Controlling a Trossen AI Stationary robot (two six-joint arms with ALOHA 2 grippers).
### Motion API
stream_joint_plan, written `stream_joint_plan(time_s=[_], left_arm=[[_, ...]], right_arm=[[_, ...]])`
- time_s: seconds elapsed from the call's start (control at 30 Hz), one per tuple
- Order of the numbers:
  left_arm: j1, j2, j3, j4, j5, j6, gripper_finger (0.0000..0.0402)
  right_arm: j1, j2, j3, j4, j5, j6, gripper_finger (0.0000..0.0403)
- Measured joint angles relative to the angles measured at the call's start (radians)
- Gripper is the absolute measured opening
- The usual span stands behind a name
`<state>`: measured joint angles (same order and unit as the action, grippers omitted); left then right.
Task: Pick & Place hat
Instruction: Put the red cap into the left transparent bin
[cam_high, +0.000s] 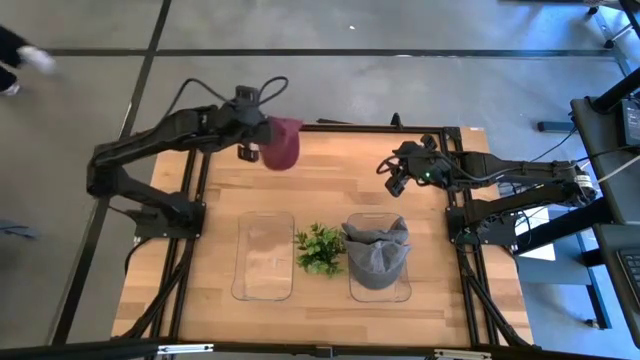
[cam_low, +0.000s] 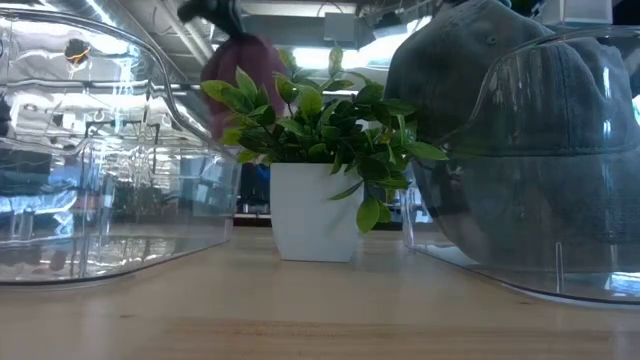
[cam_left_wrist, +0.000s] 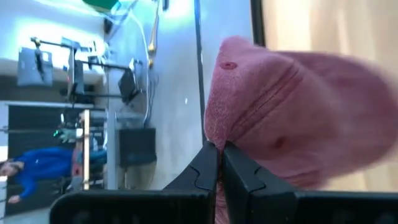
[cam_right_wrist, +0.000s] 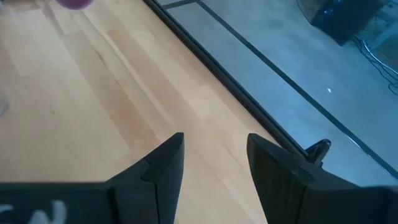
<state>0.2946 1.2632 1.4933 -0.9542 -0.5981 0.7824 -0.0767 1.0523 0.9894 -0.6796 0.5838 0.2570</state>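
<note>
A maroon hat (cam_high: 281, 143) hangs from my left gripper (cam_high: 258, 131) above the table's far edge, left of centre; the low view shows it (cam_low: 245, 72) behind the plant, lifted. My left gripper (cam_left_wrist: 221, 163) is shut on it. A grey hat (cam_high: 377, 253) sits inside the right clear bin (cam_high: 380, 292). The left clear bin (cam_high: 264, 256) holds nothing. My right gripper (cam_right_wrist: 214, 163) is open, hovering over bare wood near the table's far right edge (cam_high: 402, 172). My left gripper pinches the maroon hat's edge (cam_left_wrist: 214, 138) between its two shut fingers (cam_left_wrist: 205, 168). The fingers come in slanting down from the table's left side. The hat is lifted clear of the table and hangs beside and below the fingers.
A small green plant in a white pot (cam_high: 320, 248) stands between the two clear bins. Bare wood lies across the table's far half (cam_high: 340, 180). Black frame rails (cam_high: 200, 190) run along the table's sides. A person in blue (cam_left_wrist: 28, 174) stands far off in the room.
</note>
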Motion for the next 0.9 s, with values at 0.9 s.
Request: stream_joint_plan(time_s=[0.9], left_arm=[[-0.519,-0.144,0.0,-0.306,0.365,-0.847,0.0003]], right_arm=[[0.0,0.002,0.0,-0.005,-0.001,0.052,0.0177]])
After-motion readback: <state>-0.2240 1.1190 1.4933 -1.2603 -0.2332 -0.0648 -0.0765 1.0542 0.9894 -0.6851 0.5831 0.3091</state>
